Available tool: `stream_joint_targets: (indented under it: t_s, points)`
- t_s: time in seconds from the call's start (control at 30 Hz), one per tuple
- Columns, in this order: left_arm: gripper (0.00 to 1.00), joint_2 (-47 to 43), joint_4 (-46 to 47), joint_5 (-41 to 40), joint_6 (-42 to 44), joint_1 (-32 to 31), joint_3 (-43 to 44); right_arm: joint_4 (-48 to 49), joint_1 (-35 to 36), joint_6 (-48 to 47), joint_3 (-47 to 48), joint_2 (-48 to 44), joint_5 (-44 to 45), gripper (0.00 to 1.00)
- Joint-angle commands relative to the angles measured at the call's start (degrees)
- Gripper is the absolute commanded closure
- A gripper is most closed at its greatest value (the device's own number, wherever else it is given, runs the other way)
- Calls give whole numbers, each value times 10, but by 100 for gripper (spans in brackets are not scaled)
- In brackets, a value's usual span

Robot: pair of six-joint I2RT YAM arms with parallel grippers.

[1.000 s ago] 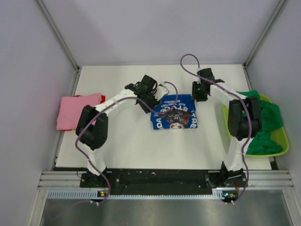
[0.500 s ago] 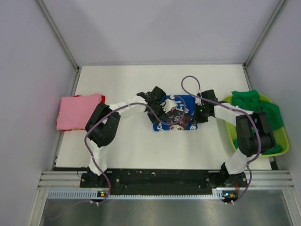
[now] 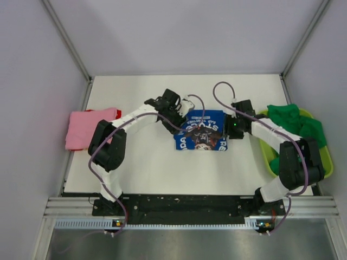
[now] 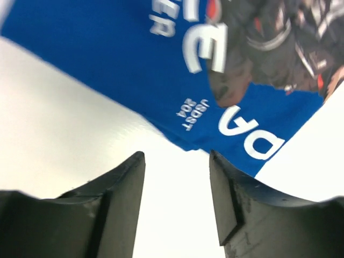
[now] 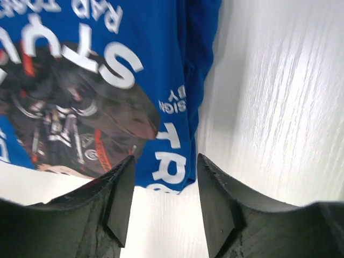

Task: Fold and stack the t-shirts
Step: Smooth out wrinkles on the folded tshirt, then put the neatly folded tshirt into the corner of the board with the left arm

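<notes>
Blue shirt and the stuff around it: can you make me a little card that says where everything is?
blue shirt: folded flat, middle of the table, picture side up
pink shirt: folded, at the table's left edge
green shirts: bunched up in the basket on the right
left pincer: open, holding nothing, at one edge of the blue shirt
right pincer: open, holding nothing, at the blue shirt's other side
</notes>
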Motion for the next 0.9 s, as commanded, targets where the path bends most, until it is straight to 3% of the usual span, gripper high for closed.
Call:
stream_joint_targets:
  t_s: [0.0, 0.03, 0.07, 0.23, 0.47, 0.5, 0.53, 0.57, 0.63, 0.83, 0.87]
  points:
    - [42, -20, 36, 47, -126, 54, 57, 6, -23, -2, 67, -2, 2, 48]
    - [41, -2, 30, 66, -144, 64, 75, 14, -30, 3, 75, 11, -12, 44]
    - [32, 21, 13, 80, -158, 72, 94, 22, -36, 7, 81, 21, -20, 41]
    - [30, 102, -10, 104, -225, 83, 143, 33, -41, 14, 112, 63, -42, 38]
    - [34, 161, 0, 140, -266, 82, 139, 32, -41, 3, 91, 19, -32, 29]
    - [35, 170, 0, 156, -272, 82, 140, 32, -41, 1, 87, 11, -29, 23]
    - [37, 181, 1, 172, -275, 79, 142, 32, -41, -1, 83, 2, -28, 9]
    - [39, 189, 0, 189, -280, 77, 146, 31, -40, -4, 80, -6, -27, 1]
    - [47, 206, -7, 213, -285, 75, 153, 29, -40, -9, 76, -21, -24, 1]
    - [100, 213, -34, 245, -271, 85, 173, 14, -41, -26, 67, -65, 0, 1]
    - [100, 204, -37, 243, -264, 89, 171, 11, -40, -30, 65, -70, 5, 1]
